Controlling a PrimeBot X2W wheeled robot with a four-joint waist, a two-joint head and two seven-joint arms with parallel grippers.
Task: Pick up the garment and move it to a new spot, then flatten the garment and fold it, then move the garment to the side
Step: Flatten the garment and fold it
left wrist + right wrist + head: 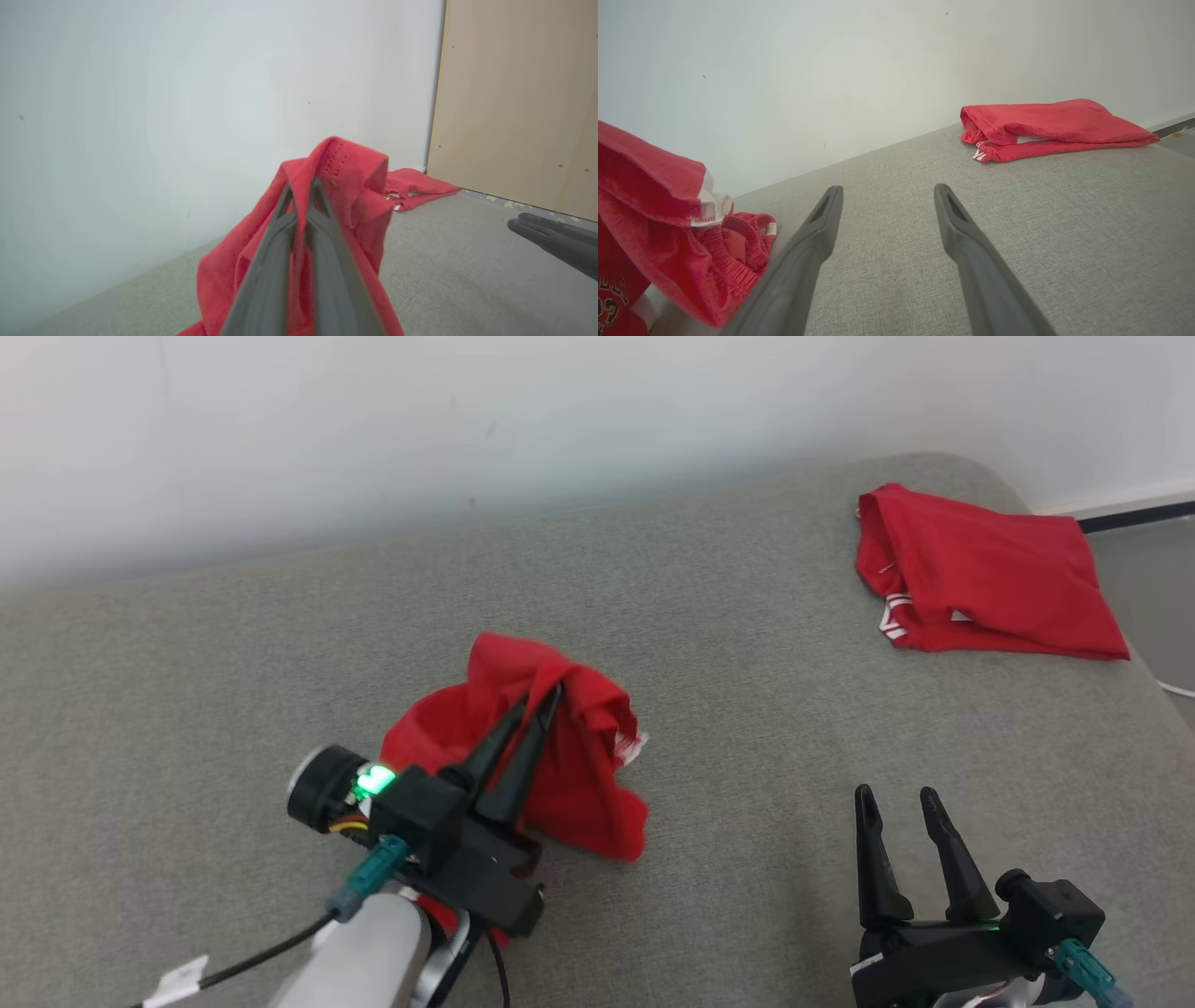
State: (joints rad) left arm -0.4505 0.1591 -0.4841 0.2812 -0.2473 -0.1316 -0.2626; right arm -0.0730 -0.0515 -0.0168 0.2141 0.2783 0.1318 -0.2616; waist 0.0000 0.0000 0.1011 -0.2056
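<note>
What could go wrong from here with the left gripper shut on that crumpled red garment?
1. The left gripper pinches only a small fold of the crumpled red garment; it may slip out on lifting.
2. The right gripper is open and apart from it, so a one-point lift may leave it tangled.
3. Setting it near the folded red garment could disturb that pile.

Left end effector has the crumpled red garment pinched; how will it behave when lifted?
Likely floppy: the garment drapes in folds around the shut left end effector. Probably light: thin cloth. It may trail on the couch, hanging below the pinch.
</note>
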